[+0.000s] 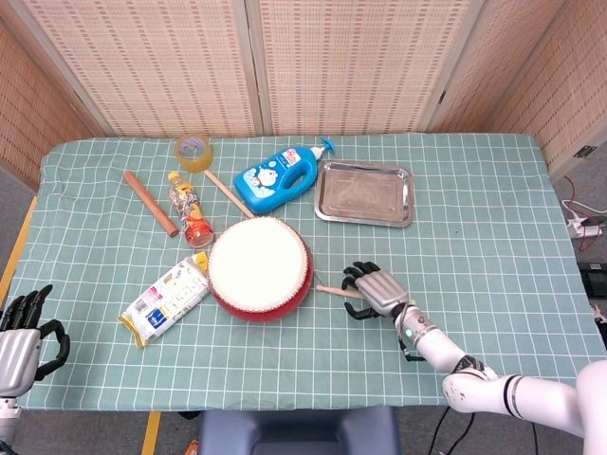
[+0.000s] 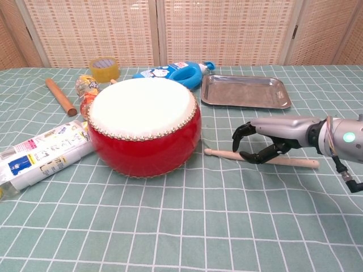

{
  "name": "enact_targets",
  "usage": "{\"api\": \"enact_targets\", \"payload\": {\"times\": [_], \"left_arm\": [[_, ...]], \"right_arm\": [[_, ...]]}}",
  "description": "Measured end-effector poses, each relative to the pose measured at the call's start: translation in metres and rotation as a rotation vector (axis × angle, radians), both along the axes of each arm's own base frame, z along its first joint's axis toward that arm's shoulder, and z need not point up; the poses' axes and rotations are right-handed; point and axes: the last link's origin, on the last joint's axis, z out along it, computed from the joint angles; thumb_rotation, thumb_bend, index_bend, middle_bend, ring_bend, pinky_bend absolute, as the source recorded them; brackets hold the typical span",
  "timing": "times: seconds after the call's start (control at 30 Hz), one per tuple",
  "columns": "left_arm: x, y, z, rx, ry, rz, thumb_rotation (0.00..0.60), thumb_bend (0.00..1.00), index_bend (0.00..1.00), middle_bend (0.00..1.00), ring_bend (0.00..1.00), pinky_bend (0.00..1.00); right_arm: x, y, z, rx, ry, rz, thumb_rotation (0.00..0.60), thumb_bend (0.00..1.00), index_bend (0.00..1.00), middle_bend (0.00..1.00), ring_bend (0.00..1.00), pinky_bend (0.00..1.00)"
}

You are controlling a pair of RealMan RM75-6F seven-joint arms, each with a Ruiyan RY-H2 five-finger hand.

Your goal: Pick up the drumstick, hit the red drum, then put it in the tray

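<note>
The red drum [image 1: 259,267] [image 2: 142,124] with a white skin stands mid-table. The wooden drumstick [image 1: 332,290] [image 2: 295,162] lies flat on the cloth just right of the drum, almost crosswise, its tip towards the drum. My right hand [image 1: 375,289] [image 2: 272,139] arches over the stick's middle with fingers curved and spread, touching it without a firm grip. The steel tray [image 1: 365,194] [image 2: 245,90] sits empty behind, to the far right of the drum. My left hand [image 1: 21,341] hangs off the table's front left corner, holding nothing.
A blue bottle [image 1: 275,177], a tape roll [image 1: 193,150], a small orange bottle [image 1: 191,209], a thick wooden dowel [image 1: 150,202] and a second thin stick [image 1: 228,194] lie behind the drum. A white packet [image 1: 166,300] lies at its left.
</note>
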Motion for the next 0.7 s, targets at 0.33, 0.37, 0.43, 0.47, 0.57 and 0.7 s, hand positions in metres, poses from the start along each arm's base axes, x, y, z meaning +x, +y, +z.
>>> {"api": "enact_targets", "payload": {"times": [0.33,0.37,0.43,0.47,0.57,0.7], "left_arm": [[-0.002,0.001,-0.002,-0.007,-0.009,-0.005,0.6,0.22,0.0,0.0,0.0,0.01],[-0.002,0.001,-0.002,-0.009,-0.01,-0.006,0.6,0.22,0.0,0.0,0.0,0.01],[-0.002,0.001,-0.003,-0.011,-0.014,-0.006,0.6,0.22,0.0,0.0,0.0,0.01],[-0.002,0.001,-0.003,-0.011,-0.015,-0.006,0.6,0.22,0.0,0.0,0.0,0.01],[-0.004,0.0,-0.003,-0.011,-0.017,-0.005,0.6,0.22,0.0,0.0,0.0,0.01],[-0.005,-0.001,-0.002,-0.008,-0.02,-0.003,0.6,0.22,0.01,0.0,0.0,0.01]], "right_arm": [[-0.014,0.001,0.027,-0.173,-0.003,0.007,0.342,0.23,0.4,0.11,0.0,0.18],[-0.017,0.002,0.028,-0.192,0.009,0.006,0.344,0.23,0.41,0.11,0.0,0.18],[-0.022,0.005,0.027,-0.205,0.028,0.003,0.346,0.23,0.41,0.11,0.0,0.18],[-0.025,0.007,0.026,-0.212,0.039,0.0,0.346,0.23,0.41,0.11,0.0,0.18],[-0.031,0.01,0.021,-0.228,0.048,-0.015,0.348,0.23,0.43,0.12,0.0,0.18],[-0.037,0.011,0.012,-0.243,0.039,-0.042,0.388,0.23,0.45,0.12,0.0,0.18]]}}
